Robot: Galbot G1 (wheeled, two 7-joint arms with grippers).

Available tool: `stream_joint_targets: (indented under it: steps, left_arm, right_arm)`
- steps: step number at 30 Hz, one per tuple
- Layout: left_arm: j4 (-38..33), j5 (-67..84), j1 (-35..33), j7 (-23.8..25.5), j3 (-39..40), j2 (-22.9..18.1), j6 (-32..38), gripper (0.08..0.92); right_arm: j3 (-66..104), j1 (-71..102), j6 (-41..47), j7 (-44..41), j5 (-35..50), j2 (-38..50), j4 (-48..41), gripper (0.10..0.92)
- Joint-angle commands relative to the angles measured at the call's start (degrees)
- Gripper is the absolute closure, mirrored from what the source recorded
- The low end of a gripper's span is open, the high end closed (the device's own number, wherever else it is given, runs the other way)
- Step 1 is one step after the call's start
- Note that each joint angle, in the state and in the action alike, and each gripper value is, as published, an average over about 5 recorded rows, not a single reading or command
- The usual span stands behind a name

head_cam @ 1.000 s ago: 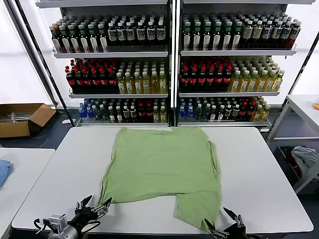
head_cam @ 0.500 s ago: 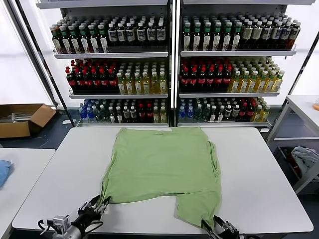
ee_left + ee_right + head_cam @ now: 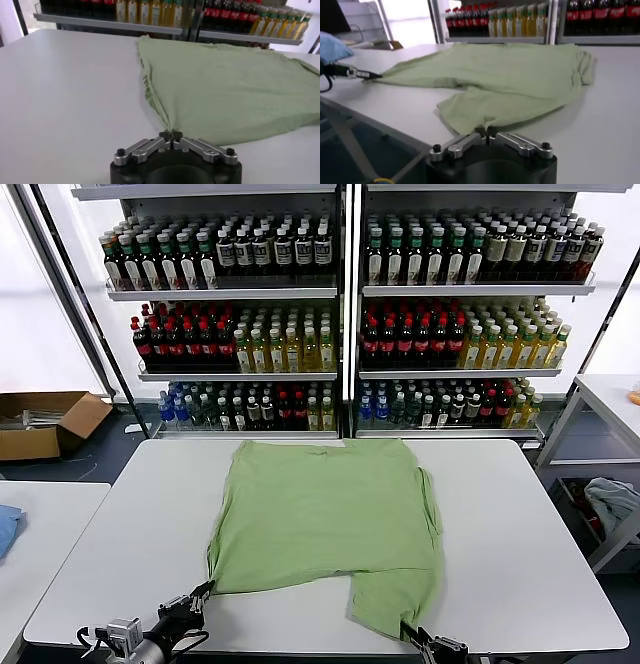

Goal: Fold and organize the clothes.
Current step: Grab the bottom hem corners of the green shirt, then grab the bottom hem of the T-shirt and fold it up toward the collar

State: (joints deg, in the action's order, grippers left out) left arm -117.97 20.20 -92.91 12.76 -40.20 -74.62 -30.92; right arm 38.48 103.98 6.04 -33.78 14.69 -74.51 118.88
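**Both grippers pinching the near corners of the green shirt**

A light green short-sleeved shirt of soft fabric point(image 3: 325, 529) is lying flat on the white rectangular table point(image 3: 530, 544), plain side up, with its far edge lying towards the shelves and its near edge close to the table's front edge. The near side is lying unevenly: the sleeve on the robot's right is reaching further towards the front edge than the portion on the left.

The left gripper point(image 3: 200, 595) is sitting at the front edge of the table on the robot's left. In the left wrist view its fingers point(image 3: 165, 136) are drawn together, clamping the near left corner of the shirt, and the fabric is rising in a taut ridge away from the pinch.

The right gripper point(image 3: 412, 639) is sitting at the front edge on the robot's right, at the end of the near sleeve. In the right wrist view its fingertips point(image 3: 481, 135) are closed together on the near right corner of the shirt.

Beyond the table, tall white shelving stocked with rows of bottles point(image 3: 345, 314) is standing. An open brown cardboard box point(image 3: 45, 422) is resting on the floor to the left, and a second white table point(image 3: 40, 529) is standing beside the first.
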Motion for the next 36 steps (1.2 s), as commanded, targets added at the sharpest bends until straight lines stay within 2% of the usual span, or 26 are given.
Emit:
stream_joint_targets:
  steps: [1, 12, 25, 30, 36]
  left_arm:
    - [-2.6, 0.0, -0.4, -0.1, -0.3, -0.1, 0.1, 0.916]
    - [-8.7, -0.1, -4.7, -0.4, -2.6, -0.6, 0.0, 0.916]
    - [-14.5, 1.3, -12.1, -1.8, -3.9, -2.5, -0.4, 0.916]
    - [-15.3, 4.3, -9.6, -3.1, -3.9, -2.0, -1.5, 0.916]
    - [-13.1, 9.1, -2.3, -5.0, -3.8, 0.3, -2.0, 0.916]
  right_arm:
    - [0.5, -0.2, -6.0, -6.6, 6.6, -0.1, -0.7, 0.918]
    - [3.9, 6.0, -10.1, -13.0, 8.9, -2.2, 0.9, 0.918]
    - [4.1, 7.0, -9.6, -11.9, 18.7, -3.2, 1.1, 0.918]
    - [3.2, 1.6, -7.6, -9.3, 23.0, -1.7, 0.3, 0.918]
    - [2.3, -7.9, -5.4, -5.4, 26.1, -0.2, -2.1, 0.918]
